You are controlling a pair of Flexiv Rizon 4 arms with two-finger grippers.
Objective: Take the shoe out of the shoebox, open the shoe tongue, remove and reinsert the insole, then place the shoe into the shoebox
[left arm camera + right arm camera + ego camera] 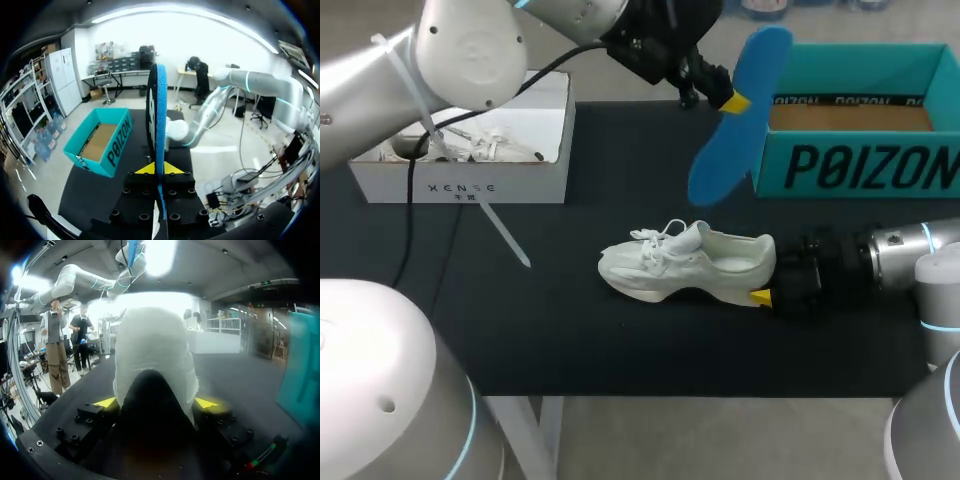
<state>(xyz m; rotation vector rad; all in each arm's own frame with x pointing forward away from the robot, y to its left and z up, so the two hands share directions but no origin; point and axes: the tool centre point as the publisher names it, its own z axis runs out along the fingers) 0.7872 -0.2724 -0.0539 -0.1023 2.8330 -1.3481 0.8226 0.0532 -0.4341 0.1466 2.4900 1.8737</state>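
Insole (742, 105), flat blue foam, in L claw (158, 169); white shoe (685, 265) in R claw (156, 402).

The left arm (470, 45) and right arm (905, 250) are glossy silver-white tubes with rounded joints, ringed by thin light-blue bands (926, 234). A black cable (409, 210) trails from the left arm. The left end effector (159, 169) and right end effector (156, 402) are matte black blocks dotted with black screws (145, 191), with bright yellow tips.
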